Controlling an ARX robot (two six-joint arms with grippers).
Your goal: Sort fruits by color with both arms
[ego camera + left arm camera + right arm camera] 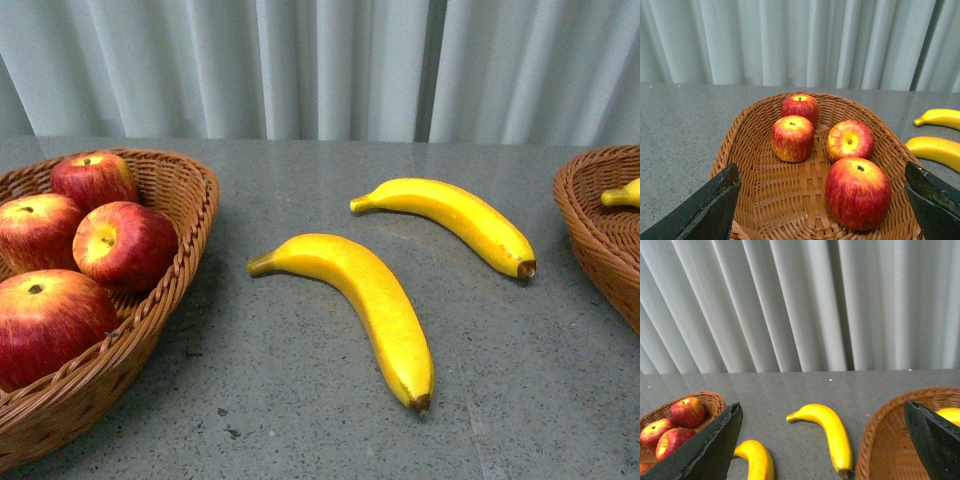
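Front view: neither arm shows. At the left of the frame a brown woven wicker basket (190,215) holds four round red apples with yellow patches (125,245), so the red side looks sorted. Two long, curved, glossy fruits lie loose and apart on the grey speckled tabletop (300,420): the nearer banana (365,300) mid-frame and the farther banana (455,215) to its upper right. At the right edge a second woven wicker basket (590,240) holds the tip of a third yellow banana (622,195). Left wrist view: the left pincer (822,170) hangs over the apple basket, its black fingers (710,210) spread wide at the lower corners with nothing between them. The loose bananas peek in at the right edge. Right wrist view: the right pincer (822,407) is likewise spread and empty. The farther banana lies on the tabletop in the lower middle of the frame, and the banana basket sits at lower right. The step in hand appears to be the yellow sorting, with two bananas not yet moved. The next move probably calls for the right arm to descend over the farther banana, straddle its thick middle, close, lift, and carry it over the basket rim. The glossy curve may slip, so a central grip seems wise.
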